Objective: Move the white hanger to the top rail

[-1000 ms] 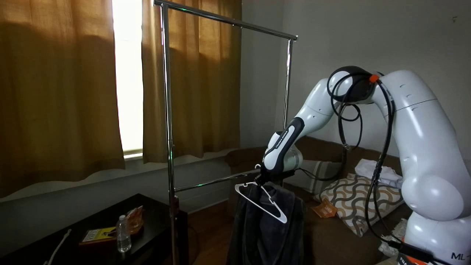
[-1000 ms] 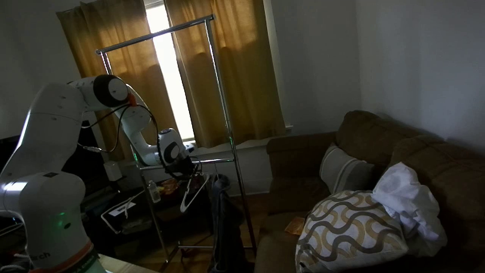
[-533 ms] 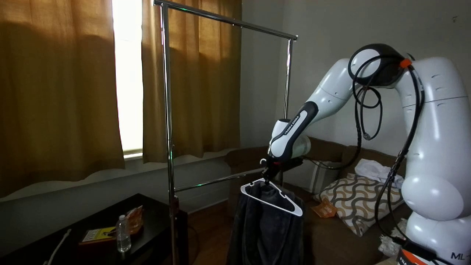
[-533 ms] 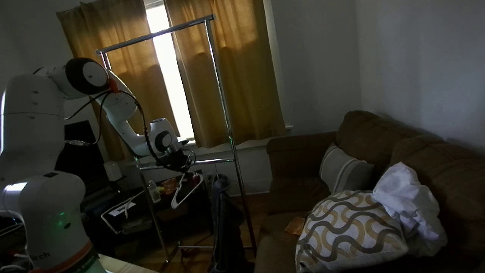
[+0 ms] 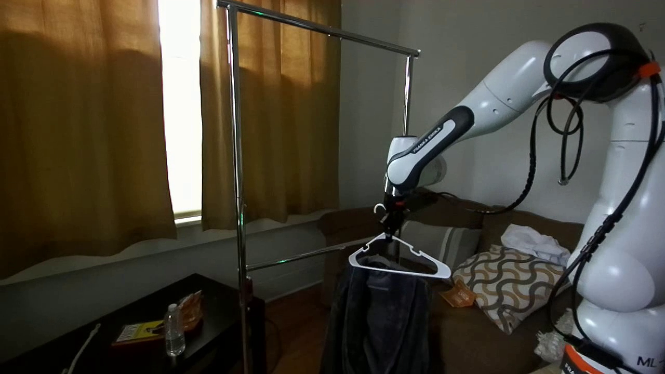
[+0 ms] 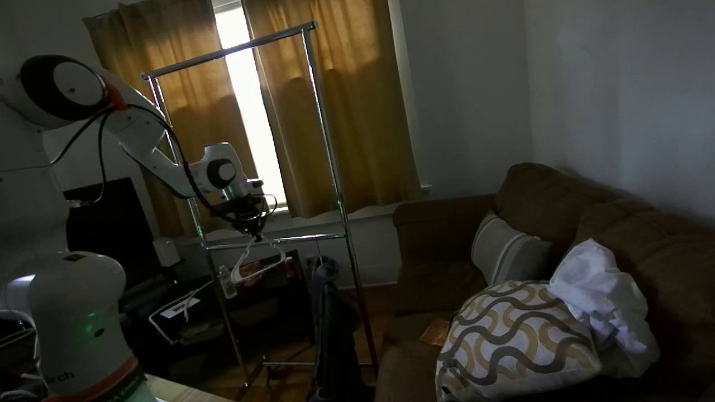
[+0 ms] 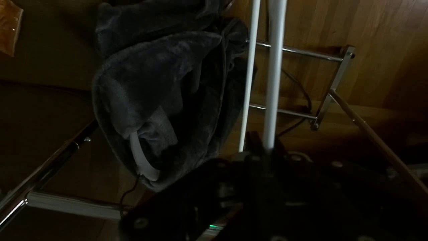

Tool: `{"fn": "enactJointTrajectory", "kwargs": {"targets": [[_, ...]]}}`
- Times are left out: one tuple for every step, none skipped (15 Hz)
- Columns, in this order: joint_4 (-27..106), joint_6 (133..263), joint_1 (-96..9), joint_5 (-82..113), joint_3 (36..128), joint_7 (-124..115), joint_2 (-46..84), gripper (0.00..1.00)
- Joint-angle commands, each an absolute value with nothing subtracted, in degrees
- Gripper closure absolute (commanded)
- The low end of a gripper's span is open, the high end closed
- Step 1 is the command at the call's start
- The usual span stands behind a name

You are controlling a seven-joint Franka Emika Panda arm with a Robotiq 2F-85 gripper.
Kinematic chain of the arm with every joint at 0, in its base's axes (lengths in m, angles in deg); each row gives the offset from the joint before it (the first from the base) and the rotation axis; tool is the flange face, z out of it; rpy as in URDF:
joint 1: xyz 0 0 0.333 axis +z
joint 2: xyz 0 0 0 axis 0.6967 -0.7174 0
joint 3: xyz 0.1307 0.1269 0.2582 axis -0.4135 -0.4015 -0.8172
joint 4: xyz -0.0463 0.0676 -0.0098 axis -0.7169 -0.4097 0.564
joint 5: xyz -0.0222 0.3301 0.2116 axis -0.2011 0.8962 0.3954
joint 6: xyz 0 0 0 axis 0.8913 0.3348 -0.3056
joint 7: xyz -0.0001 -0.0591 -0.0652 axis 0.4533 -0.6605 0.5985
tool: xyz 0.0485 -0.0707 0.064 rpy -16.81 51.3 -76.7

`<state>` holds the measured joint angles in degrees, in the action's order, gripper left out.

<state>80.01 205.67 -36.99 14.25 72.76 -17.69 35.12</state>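
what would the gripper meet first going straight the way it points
Probably the dark jacket, beneath the gripper in an exterior view. Depth is unclear: the wrist view shows it mostly left of the held white hanger, so the floor may come first.

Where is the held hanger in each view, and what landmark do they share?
In an exterior view: hanger, right of and below centre; jacket mostly below it.
In an exterior view: hanger, left of and below centre; jacket lower, to its right.
Wrist view: hanger, right of centre, partly in frame, running down from the top edge; jacket mostly to its left.
Shared landmark: the jacket.
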Motion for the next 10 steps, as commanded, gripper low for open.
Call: {"fn": "enactJointTrajectory", "kwargs": {"targets": [[80.7,198.6,-37.0,15.6,72.2,-21.2,42.2,0.98],[80.4,197.4,-36.8,15.4,72.2,-21.7,43.7,0.98],[79.8,195.9,-36.7,14.9,72.1,-21.8,44.9,0.98],[79.4,194.8,-36.7,14.4,72.1,-22.0,46.1,0.98],[78.6,193.4,-36.6,14.3,72.0,-22.3,47.1,0.98],[78.2,192.7,-36.4,14.4,72.1,-23.8,47.8,0.98],[78.0,195.1,-36.7,14.5,72.2,-22.0,45.4,0.92],[77.7,194.2,-36.6,14.5,72.2,-22.5,46.4,0.92],[77.5,193.7,-36.5,14.5,72.2,-22.9,47.0,0.92],[77.5,193.6,-36.5,14.5,72.2,-23.0,47.3,0.92]]}}
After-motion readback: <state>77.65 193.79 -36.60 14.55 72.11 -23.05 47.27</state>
